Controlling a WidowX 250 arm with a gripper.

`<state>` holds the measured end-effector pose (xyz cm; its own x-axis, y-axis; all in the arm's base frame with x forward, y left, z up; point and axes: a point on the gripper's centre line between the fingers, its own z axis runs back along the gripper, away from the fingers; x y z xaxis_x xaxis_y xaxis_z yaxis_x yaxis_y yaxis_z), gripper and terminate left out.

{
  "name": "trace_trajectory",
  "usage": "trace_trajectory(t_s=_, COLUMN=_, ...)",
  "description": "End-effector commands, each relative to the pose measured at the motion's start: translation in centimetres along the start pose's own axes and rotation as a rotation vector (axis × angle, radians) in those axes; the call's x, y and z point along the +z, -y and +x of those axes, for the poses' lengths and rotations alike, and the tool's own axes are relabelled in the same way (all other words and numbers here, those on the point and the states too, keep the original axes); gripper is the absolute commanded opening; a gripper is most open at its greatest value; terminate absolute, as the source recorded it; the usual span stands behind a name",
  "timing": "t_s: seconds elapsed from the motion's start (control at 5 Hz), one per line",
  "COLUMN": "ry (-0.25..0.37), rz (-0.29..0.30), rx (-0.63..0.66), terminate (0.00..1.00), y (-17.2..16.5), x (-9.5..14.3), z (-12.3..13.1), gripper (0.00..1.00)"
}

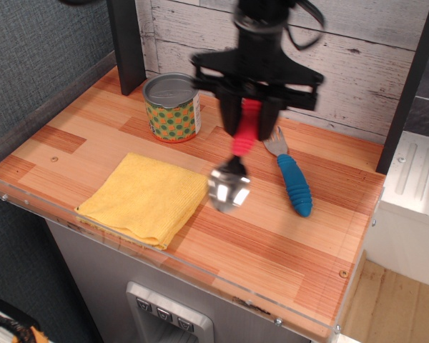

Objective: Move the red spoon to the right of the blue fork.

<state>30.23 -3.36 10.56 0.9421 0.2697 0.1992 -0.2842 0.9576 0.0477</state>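
My gripper [252, 114] is shut on the red spoon [236, 166], held by its ribbed red handle. The spoon hangs in the air above the wooden table [257, 236], its shiny silver bowl pointing down and toward the front. The image of the arm and spoon is motion-blurred. The blue fork [291, 175] lies flat on the table just to the right of the spoon, grey tines toward the back wall, blue handle toward the front. The gripper's right side partly overlaps the fork's tines.
A yellow cloth [146, 197] lies at the front left of the table. A green-and-orange patterned can [171, 107] stands at the back left. A dark post [126, 43] rises behind the can. A wooden plank wall [357, 57] runs along the back.
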Motion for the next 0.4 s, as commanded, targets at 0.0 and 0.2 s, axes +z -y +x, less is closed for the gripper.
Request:
trace_trajectory(t_s=0.0, ry=0.047, rz=-0.058, rx=-0.021, terminate=0.00, y=2.2, x=-1.0, z=-0.8, gripper=0.00)
trace_trajectory(t_s=0.2, ry=0.035, rz=-0.094, rx=-0.046, terminate=0.00, y=3.3, x=-2.4, z=-1.1, gripper=0.00)
